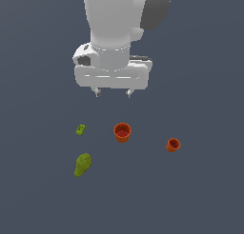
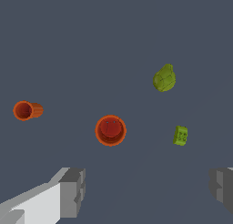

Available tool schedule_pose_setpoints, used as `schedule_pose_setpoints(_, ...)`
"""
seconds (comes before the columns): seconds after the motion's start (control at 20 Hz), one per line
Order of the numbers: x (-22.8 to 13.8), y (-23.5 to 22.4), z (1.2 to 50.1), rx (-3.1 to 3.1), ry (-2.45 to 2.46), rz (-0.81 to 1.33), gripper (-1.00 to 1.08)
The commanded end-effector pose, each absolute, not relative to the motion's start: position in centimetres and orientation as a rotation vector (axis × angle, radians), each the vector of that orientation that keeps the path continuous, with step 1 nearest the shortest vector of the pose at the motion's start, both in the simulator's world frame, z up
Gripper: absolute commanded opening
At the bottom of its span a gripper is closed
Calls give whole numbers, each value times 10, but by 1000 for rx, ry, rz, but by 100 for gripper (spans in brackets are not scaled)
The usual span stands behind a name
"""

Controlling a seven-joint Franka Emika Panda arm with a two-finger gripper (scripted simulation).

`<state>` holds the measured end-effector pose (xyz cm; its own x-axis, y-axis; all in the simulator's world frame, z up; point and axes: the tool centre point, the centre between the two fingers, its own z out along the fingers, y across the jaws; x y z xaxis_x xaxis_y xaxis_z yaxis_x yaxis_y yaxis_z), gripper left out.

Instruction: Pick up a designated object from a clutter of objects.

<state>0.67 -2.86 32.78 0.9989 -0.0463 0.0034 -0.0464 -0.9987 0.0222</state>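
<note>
We see the gripper (image 1: 112,92) hanging above the dark floor (image 1: 205,195), fingers spread wide apart w/ nothing between them; in the wrist view both finger pads (image 2: 73,191) sit far apart at the frame edges.

Four items lie below, all apart from each other. The larger olive-green lumpy object (image 1: 82,164) rests on the floor toward the exterior view's left, wide end up-frame, tapering down-frame; it's the nearest item to the camera and not under the gripper. Also visible in the wrist view (image 2: 164,78). The tiny green block (image 1: 80,130) sits near it, farther back.

Containers: the bigger orange cup (image 1: 122,132) stands upright, mouth up, approx. below the gripper; the wrist view looks straight into it (image 2: 110,130) and we see only its red bottom, no contents. The smaller orange cup (image 1: 173,144) is off to the exterior view's right, standing upright; its mouth (image 2: 22,110) shows an empty inside.
</note>
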Motion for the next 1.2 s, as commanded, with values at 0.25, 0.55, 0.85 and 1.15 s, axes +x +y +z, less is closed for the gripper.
schedule_pose_setpoints(0.25,32,-44,305,3125,-240,2,100)
schedule_pose_setpoints(0.55,64,-68,272,3113,-464,-1,100)
schedule_pose_setpoints(0.85,94,-97,227,3072,-721,-4,100)
schedule_pose_setpoints(1.15,118,-129,176,3003,-969,-5,100)
